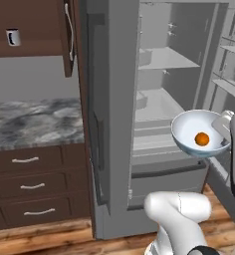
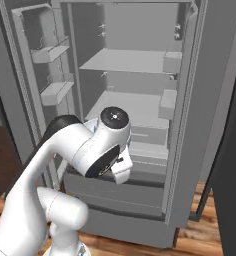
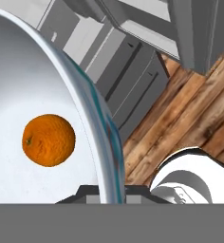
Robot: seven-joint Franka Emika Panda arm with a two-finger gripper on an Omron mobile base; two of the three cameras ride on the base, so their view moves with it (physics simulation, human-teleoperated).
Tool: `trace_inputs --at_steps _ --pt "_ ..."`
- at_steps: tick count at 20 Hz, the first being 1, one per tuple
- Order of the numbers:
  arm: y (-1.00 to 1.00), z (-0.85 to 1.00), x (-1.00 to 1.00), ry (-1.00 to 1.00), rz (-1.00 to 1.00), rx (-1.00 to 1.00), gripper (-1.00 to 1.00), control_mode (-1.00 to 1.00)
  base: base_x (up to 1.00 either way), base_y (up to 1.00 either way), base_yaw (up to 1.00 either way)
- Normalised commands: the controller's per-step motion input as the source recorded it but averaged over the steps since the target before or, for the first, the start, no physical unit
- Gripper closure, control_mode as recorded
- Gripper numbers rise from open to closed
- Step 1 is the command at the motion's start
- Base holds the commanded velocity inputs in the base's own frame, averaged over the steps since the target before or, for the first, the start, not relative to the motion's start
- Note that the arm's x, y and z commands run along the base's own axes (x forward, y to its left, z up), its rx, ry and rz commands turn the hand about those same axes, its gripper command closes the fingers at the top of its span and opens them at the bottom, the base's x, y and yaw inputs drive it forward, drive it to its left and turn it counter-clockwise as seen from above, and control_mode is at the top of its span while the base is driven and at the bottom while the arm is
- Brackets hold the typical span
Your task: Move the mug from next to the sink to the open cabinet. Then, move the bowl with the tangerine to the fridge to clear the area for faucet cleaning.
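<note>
The bowl [image 1: 196,130], white inside and pale blue-teal outside, is held in the air in front of the open fridge [image 1: 164,99], at about the level of the lower shelves and clear of them. The tangerine [image 1: 202,139] sits inside it, toward the low side of the slightly tilted bowl. In the hand view the bowl's rim [image 3: 92,102] runs down between the dark finger tips at the bottom edge, so the jaws of the gripper [image 3: 111,192] are pressed together on that rim, pinching the bowl's wall; the tangerine [image 3: 49,139] rests on the white inner surface to the left of the rim. Beyond the rim that view shows the fridge's grey lower drawers and the wooden floor [image 3: 190,118]. In the right base view the arm's white wrist joint stands in front of the fridge interior [image 2: 135,65], with pale shelves behind it and door bins on the left. In the left base view the mug [image 1: 12,37], small and silvery, stands inside the open cabinet [image 1: 35,30] at upper left, whose dark brown door with a long curved silver handle [image 1: 68,25] hangs open. Below it lies a grey marbled counter [image 1: 35,122] above brown drawers [image 1: 32,187].
</note>
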Motion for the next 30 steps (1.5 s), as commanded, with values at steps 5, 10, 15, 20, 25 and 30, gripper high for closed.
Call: trace_inputs --at_steps 5,10,15,20,25,30 --pt "0.0 0.0 0.0 0.0 0.0 0.0 1.0 1.0 0.55 -0.16 0.0" --pt "0.0 0.0 0.0 0.0 0.0 0.0 1.0 1.0 0.36 -0.25 0.0" --pt "0.0 0.0 0.0 0.0 0.0 0.0 1.0 1.0 0.3 -0.23 0.0" --pt "0.0 0.0 0.0 0.0 0.0 0.0 1.0 1.0 0.31 -0.32 0.0" --pt "0.0 0.0 0.0 0.0 0.0 0.0 1.0 1.0 0.49 -0.2 0.0" --pt "0.0 0.0 0.0 0.0 0.0 0.0 1.0 1.0 0.65 0.0 -0.03"
